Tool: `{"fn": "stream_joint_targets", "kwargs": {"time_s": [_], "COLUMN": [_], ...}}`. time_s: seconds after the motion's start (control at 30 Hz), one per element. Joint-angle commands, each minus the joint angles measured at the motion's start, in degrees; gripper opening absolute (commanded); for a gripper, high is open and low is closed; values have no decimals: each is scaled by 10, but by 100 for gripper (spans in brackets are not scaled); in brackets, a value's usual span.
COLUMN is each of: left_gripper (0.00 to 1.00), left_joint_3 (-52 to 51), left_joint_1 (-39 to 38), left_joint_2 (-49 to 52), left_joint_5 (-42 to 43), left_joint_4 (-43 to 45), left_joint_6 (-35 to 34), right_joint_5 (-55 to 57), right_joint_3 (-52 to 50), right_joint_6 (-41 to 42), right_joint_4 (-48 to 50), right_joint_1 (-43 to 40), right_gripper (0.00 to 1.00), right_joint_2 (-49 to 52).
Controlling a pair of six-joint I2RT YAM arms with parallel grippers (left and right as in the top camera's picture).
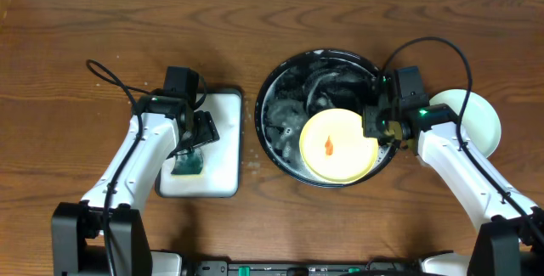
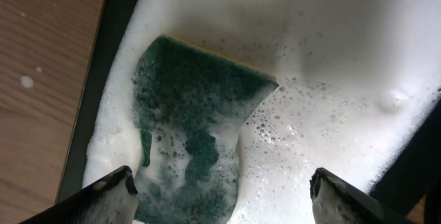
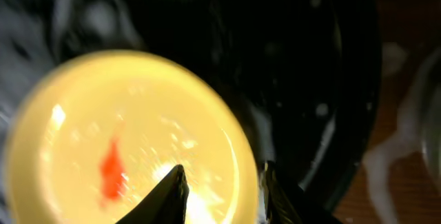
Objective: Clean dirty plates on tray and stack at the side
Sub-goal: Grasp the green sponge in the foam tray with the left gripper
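A pale yellow plate [image 1: 336, 149] with a red smear [image 1: 329, 146] lies in the front right part of the round black tray [image 1: 263, 115], which holds foam and water. My right gripper [image 1: 374, 127] is at the plate's right edge. In the right wrist view its fingers [image 3: 224, 189] are part open over the rim of the yellow plate [image 3: 103, 127], one inside and one outside. A pale mint plate [image 1: 476, 115] lies on the wood tabletop to the right of the tray. My left gripper [image 1: 194, 144] hangs open over the green sponge [image 2: 193, 114].
The white rectangular tray [image 1: 223, 115] stands left of the black tray, full of foam [image 2: 344, 58], with the green sponge [image 1: 187, 167] at its front left. The dark wood tabletop [image 1: 68, 123] lies all around. Foam spots lie between the two trays.
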Motion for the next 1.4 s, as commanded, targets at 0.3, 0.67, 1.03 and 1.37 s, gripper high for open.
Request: {"fn": "stream_joint_targets", "kwargs": {"time_s": [0.3,0.67,1.03,1.37], "left_gripper": [82,82,75,63], "left_joint_3": [1,1,-4,-35], "left_joint_1": [2,2,2,2], "left_joint_2": [-1,-1,18,93], "left_joint_5": [-39,87,-21,-40], "left_joint_4": [0,-38,36,68], "left_joint_6": [36,23,54,54], "right_joint_5": [-30,-8,-5,-5], "right_joint_3": [-2,-2,-2,-2], "right_joint_6": [-43,-23,-9,-9], "right_joint_4": [-41,-25,-18,-22], "right_joint_1": [-21,-26,-37,-37], "right_gripper": [27,1,1,1], "right_joint_2": [110,162,145,145]}}
